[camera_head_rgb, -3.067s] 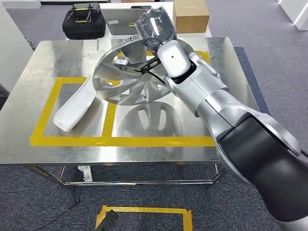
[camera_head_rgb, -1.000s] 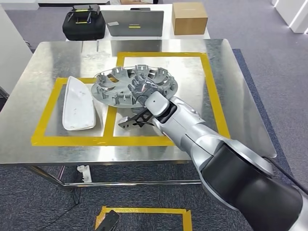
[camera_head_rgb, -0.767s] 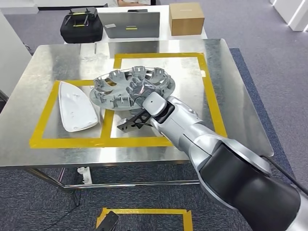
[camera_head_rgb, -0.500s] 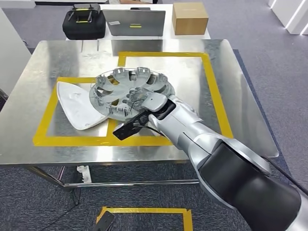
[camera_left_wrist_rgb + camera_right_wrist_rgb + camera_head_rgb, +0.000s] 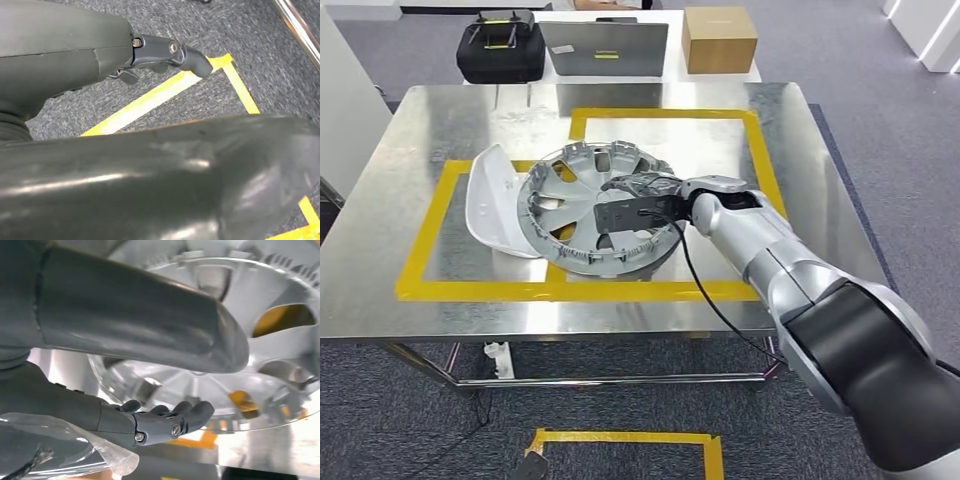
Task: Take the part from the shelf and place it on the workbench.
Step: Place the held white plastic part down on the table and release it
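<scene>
Broadly, a brushed-steel table [image 5: 410,120] with a mirror-like top carries 2 rectangles of yellow tape [image 5: 765,170]. Across their shared border lies the part, a round silver wheel cover [image 5: 569,215] with curved spokes and a ribbed rim, tilted so its left edge leans on a smooth white curved shell [image 5: 493,205]. Over its right side reaches the silver right arm, and the right hand [image 5: 641,195] sits on the cover; in the right wrist view its dark fingers [image 5: 177,420] are over the spokes. At the far edge stand a black case [image 5: 501,45], a grey laptop [image 5: 603,48] and a cardboard box [image 5: 718,38]. Low over grey carpet hangs the left hand [image 5: 113,45], one dark finger outstretched, empty.
</scene>
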Controlling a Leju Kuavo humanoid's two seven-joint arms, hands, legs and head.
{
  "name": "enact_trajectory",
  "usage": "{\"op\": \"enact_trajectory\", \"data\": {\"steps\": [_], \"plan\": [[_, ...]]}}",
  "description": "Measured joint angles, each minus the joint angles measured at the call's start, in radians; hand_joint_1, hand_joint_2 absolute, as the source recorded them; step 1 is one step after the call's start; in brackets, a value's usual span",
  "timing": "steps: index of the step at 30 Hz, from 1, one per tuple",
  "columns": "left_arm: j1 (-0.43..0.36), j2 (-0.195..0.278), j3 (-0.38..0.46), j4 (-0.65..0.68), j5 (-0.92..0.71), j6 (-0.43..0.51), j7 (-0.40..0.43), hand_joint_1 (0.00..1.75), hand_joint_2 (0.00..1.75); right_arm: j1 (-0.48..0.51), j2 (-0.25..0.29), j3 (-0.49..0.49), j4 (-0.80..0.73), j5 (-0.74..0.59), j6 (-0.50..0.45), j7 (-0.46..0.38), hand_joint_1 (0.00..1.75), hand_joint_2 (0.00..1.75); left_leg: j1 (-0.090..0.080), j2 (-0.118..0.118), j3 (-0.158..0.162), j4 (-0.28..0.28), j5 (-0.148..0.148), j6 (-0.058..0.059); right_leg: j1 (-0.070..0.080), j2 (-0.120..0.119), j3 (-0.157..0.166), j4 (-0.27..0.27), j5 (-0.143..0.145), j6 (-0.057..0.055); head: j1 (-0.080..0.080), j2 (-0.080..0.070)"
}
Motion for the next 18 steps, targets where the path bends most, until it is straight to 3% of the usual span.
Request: {"op": "enact_trajectory", "data": {"steps": [2, 5, 6, 7, 8, 10, 12, 16, 18], "plan": [[0.001, 0.002, 0.000, 0.000, -0.001, 0.000, 0.000, 0.00, 0.00, 0.008, -0.006, -0.012, -0.011, -0.006, -0.001, 0.001, 0.00, 0.00, 0.000, 0.001, -0.012, 0.031, -0.025, -0.011, -0.007, 0.000, 0.004, -0.008, 0.006, -0.007, -0.003, 0.000], [0.002, 0.005, 0.001, 0.000, -0.001, 0.000, 0.000, 0.00, 0.00, 0.017, -0.008, -0.022, -0.019, -0.008, -0.003, 0.001, 0.00, 0.00, 0.006, 0.002, -0.088, 0.204, -0.113, -0.026, -0.010, -0.001, 0.006, -0.012, 0.008, -0.012, -0.007, 0.000], [0.003, 0.006, 0.001, 0.000, -0.001, 0.000, 0.000, 0.00, 0.00, 0.022, -0.010, -0.024, -0.020, -0.009, -0.003, 0.001, 0.00, 0.00, 0.008, 0.002, -0.109, 0.254, -0.128, -0.029, -0.010, -0.002, 0.006, -0.011, 0.008, -0.012, -0.007, 0.000], [0.004, 0.007, 0.002, 0.000, -0.001, 0.000, 0.000, 0.00, 0.00, 0.027, -0.011, -0.025, -0.020, -0.009, -0.003, 0.001, 0.00, 0.00, 0.009, 0.002, -0.116, 0.271, -0.125, -0.031, -0.010, -0.002, 0.006, -0.010, 0.008, -0.012, -0.007, 0.000], [0.005, 0.008, 0.002, 0.000, -0.001, 0.000, 0.000, 0.00, 0.00, 0.031, -0.012, -0.026, -0.022, -0.009, -0.003, 0.001, 0.00, 0.00, 0.009, 0.003, -0.103, 0.247, -0.103, -0.032, -0.010, -0.002, 0.006, -0.009, 0.007, -0.012, -0.007, 0.000], [0.005, 0.010, 0.003, 0.000, -0.001, 0.000, 0.000, 0.00, 0.00, 0.033, -0.014, -0.027, -0.027, -0.009, -0.003, 0.001, 0.00, 0.00, 0.011, 0.003, -0.037, 0.117, -0.039, -0.029, -0.010, 0.000, 0.007, -0.005, 0.005, -0.009, -0.007, 0.000], [0.004, 0.010, 0.004, 0.000, -0.001, 0.000, 0.000, 0.00, 0.00, 0.031, -0.015, -0.029, -0.032, -0.009, -0.004, 0.001, 0.00, 0.00, 0.008, 0.003, 0.011, 0.016, -0.012, -0.021, -0.007, 0.001, 0.003, -0.002, 0.004, -0.001, -0.007, 0.000], [0.005, 0.011, 0.006, 0.000, -0.001, 0.000, 0.000, 0.00, 0.00, 0.033, -0.020, -0.034, -0.036, -0.010, -0.004, 0.001, 0.00, 0.00, 0.007, 0.003, 0.018, -0.006, -0.008, 0.003, -0.007, 0.001, -0.006, 0.000, 0.001, 0.020, -0.005, 0.000], [0.003, 0.011, 0.006, 0.000, -0.001, 0.000, -0.001, 0.00, 0.00, 0.036, -0.027, -0.039, -0.040, -0.042, -0.001, -0.011, 0.00, 0.00, 0.010, 0.004, 0.019, -0.012, -0.003, 0.015, -0.007, 0.000, -0.038, 0.063, -0.038, 0.027, -0.002, 0.000]]}}
